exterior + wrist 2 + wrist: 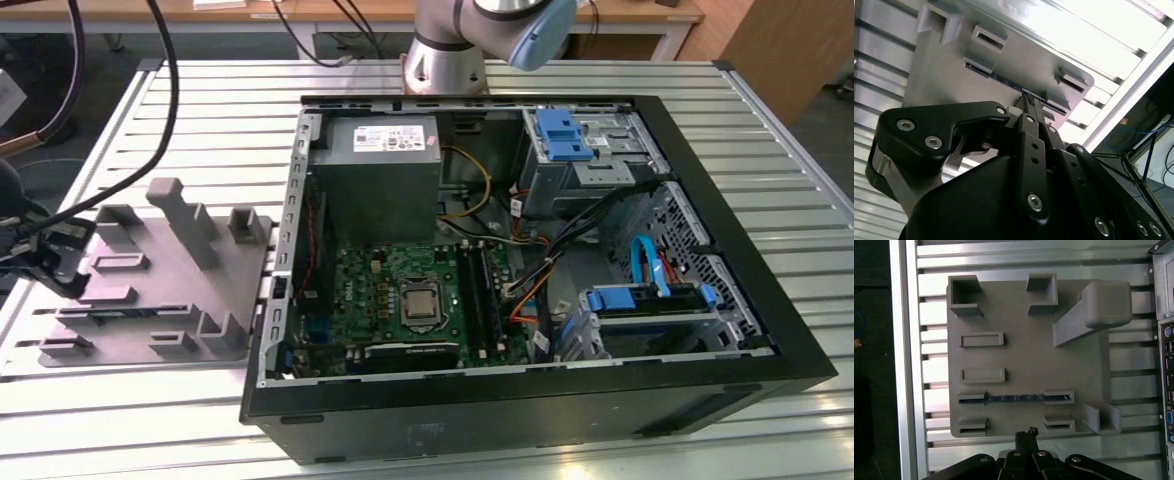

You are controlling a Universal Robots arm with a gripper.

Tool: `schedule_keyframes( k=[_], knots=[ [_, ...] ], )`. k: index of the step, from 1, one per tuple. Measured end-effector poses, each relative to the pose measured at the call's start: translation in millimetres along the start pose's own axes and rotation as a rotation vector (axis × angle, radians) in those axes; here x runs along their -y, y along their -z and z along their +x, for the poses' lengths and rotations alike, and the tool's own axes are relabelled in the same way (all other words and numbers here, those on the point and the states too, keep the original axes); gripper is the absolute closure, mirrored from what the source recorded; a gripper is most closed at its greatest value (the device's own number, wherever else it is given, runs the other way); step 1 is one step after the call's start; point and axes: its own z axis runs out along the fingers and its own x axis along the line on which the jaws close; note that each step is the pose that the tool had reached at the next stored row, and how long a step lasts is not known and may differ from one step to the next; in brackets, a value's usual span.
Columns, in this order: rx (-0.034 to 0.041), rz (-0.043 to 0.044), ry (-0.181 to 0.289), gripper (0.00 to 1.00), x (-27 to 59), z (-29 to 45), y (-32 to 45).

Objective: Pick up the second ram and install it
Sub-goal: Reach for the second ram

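The second ram [1026, 398] is a thin dark stick standing on edge between two low blocks of the grey holder plate [1024, 355]. In the second wrist view the ram [1004, 80] is a dark strip just beyond my fingertips. My gripper [1026, 432] hovers above the plate's edge, one row of blocks short of the ram, fingers pressed together and holding nothing. In the exterior view the gripper [51, 255] hangs over the plate's left part, with the ram [118, 311] below it. The green motherboard [387, 290] lies inside the open computer case, its long black slots [478, 290] to the right of the processor.
The open black computer case [534, 400] stands to the exterior view's right of the holder plate, with a power supply [380, 175], blue drive brackets [561, 135] and loose cables inside. Tall grey blocks [180, 215] rise from the plate. A thick cable [160, 120] hangs at the left.
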Motion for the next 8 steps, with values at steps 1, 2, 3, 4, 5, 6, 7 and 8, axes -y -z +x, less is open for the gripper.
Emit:
schedule_keyframes(
  k=[1, 2, 3, 4, 5, 6, 7, 8],
  knots=[
    [0.0000, 0.0000, 0.000, 0.90, 0.0, 0.0, -0.8],
    [-0.0001, 0.0001, 0.000, 0.90, 0.1, 0.0, -1.9],
    [0.0000, 0.0000, 0.000, 0.90, 0.1, 0.1, -3.0],
    [0.0000, 0.0000, 0.000, 0.90, 0.1, 0.1, -4.2],
    [0.0000, 0.0000, 0.000, 0.90, 0.2, 0.2, -5.6],
    [0.0000, 0.0001, 0.000, 0.90, 0.2, 0.2, -6.8],
    [0.0000, 0.0000, 0.000, 0.90, 0.2, 0.2, -8.2],
    [0.0000, 0.0000, 0.000, 0.90, 0.3, 0.2, -9.5]
  ],
)
